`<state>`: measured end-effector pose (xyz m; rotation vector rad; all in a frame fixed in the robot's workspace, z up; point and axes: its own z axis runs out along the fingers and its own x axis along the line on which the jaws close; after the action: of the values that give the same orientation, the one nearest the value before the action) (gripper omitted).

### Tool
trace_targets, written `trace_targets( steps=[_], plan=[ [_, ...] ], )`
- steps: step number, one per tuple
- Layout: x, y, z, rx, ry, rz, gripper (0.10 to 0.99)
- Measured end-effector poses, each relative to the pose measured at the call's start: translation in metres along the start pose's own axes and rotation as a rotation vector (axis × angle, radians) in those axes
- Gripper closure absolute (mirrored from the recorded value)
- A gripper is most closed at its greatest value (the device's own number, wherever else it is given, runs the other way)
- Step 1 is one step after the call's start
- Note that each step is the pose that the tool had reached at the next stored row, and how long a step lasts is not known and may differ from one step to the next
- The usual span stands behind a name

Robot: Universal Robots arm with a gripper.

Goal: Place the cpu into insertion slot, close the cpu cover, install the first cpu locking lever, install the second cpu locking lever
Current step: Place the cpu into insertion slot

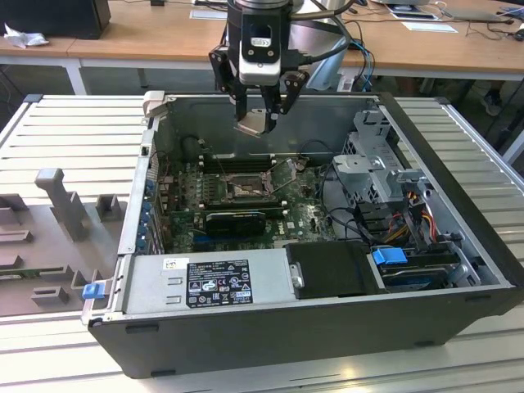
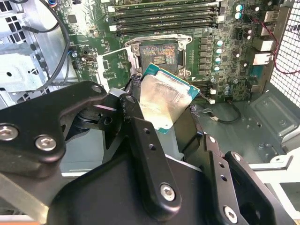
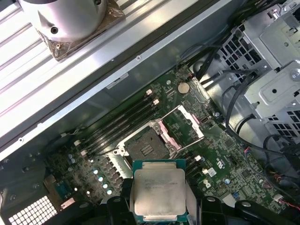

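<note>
My arm hangs from above, wrist [image 1: 260, 41] vertical, gripper [image 1: 260, 117] pointing straight down. Both black fingers [image 1: 240, 98] drawn in, pinching the cpu [image 1: 252, 124] by opposite edges. Second wrist view: a finger [image 2: 133, 101] on each side of the chip, linkage arms [image 2: 150, 164] angled toward it. First wrist view: same grip, fingers [image 3: 123, 199] flanking it.

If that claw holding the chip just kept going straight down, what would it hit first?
Likely the cpu held in the gripper would touch first, landing on or beside the open insertion slot; depth is unclear.
</note>
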<state>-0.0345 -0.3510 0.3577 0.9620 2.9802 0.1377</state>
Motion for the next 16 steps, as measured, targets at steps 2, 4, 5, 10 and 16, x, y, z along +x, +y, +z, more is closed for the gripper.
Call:
trace_targets(
  steps=[2, 4, 5, 10, 16],
  plan=[
    [0.0000, 0.0000, 0.0002, 0.000, -0.0007, 0.008, 0.557],
    [0.0000, 0.0000, 0.0002, 0.000, -0.0012, 0.014, 0.557],
    [0.0000, 0.0000, 0.0003, 0.000, -0.0014, 0.017, 0.557],
    [0.0000, 0.0000, 0.0007, 0.000, -0.0022, 0.033, 0.557],
    [0.0000, -0.0001, 0.0014, 0.000, -0.0028, 0.056, 0.557]
  ],
)
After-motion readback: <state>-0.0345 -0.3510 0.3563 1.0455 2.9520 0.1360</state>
